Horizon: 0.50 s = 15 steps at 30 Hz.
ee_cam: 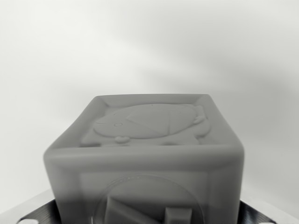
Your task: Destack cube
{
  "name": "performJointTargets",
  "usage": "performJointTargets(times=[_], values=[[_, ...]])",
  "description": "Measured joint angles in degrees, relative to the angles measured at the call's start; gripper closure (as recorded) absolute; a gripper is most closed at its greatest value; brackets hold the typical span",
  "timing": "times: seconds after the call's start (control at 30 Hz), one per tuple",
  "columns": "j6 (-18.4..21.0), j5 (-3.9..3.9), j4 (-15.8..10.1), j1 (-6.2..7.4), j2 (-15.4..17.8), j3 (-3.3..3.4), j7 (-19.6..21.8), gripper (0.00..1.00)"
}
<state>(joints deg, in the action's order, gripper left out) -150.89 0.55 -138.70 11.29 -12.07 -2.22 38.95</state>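
Just one embossed cube [145,158], close-up.

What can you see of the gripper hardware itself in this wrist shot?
Very little. Only two dark metal pieces with a finely ribbed, machined texture show, at the bottom left and bottom right corners, the left one with pale oval slots. The grey cube hides everything between them. No cables, markings or fingertips are visible; the picture is greyscale.
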Motion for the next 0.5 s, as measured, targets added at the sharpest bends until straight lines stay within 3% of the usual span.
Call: performJointTargets(times=[0.5], values=[[1.5,0.05,5.7,0.92,-4.2,0.39,4.8,1.00]])
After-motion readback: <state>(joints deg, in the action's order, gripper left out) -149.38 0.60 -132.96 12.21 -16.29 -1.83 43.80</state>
